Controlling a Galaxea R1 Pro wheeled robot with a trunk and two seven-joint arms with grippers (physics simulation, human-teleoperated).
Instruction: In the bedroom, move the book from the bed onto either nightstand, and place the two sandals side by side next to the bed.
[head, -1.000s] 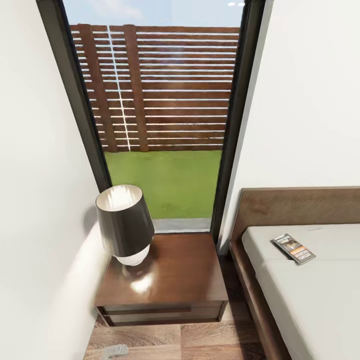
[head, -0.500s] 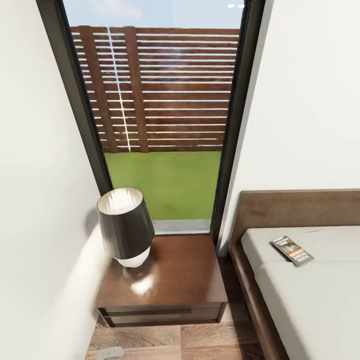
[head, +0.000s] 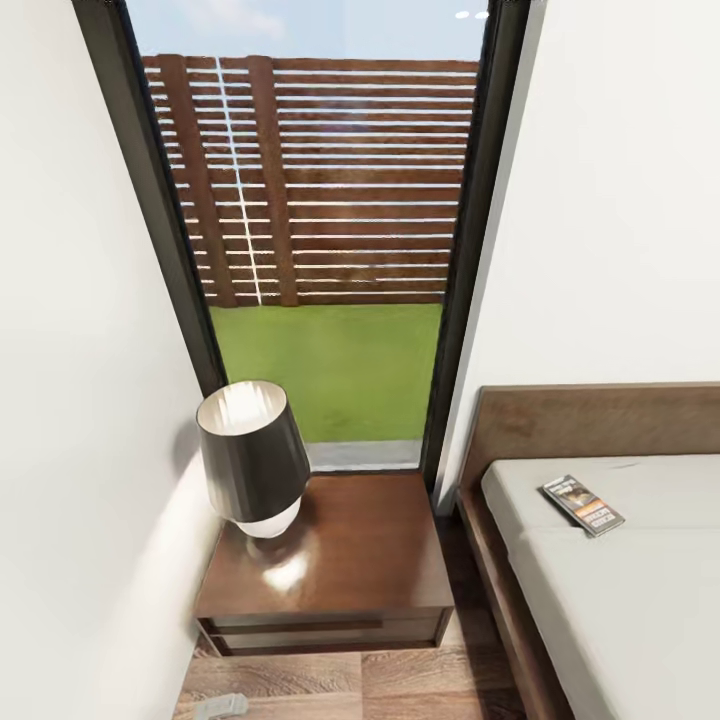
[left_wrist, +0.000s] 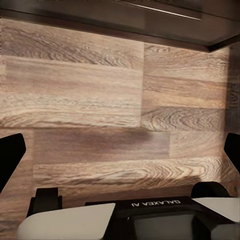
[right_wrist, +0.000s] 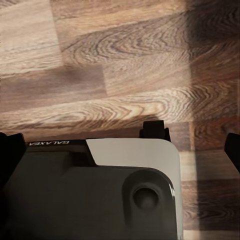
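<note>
**A:** Book (head: 583, 504) first: where is it relative to the bed (head: 610, 590)?

**B:** It lies flat on the white mattress, up near the headboard (head: 600, 420), on the side of the bed nearest the nightstand (head: 340, 560). Nothing is holding it and no gripper is close to it.

**A:** Which way does it run?

**B:** Its long axis is skewed across the bed: one short end points toward the headboard and the nightstand side, the other toward the foot and the bed's far side. The cover faces up, with the orange band toward the foot end.

**A:** Why would the robot be standing like this?

**B:** My guess is that it is lining up so both the book and the nightstand sit within one reach. The nightstand is just beside the bed, under the window (head: 320, 200), with a lamp (head: 252, 455) on the half farther from the bed. The half nearer the bed is bare wood, a sensible landing spot.

**A:** And the grippers?

**B:** Both hang low over the plank floor (left_wrist: 100, 100). The left gripper (left_wrist: 120, 155) has its dark fingertips at opposite edges of its wrist view, spread wide with nothing between them. The right gripper (right_wrist: 120, 145) looks the same: spread wide, empty, only floor beyond it.

**A:** Sandals?

**B:** I can't place them from here.
</note>
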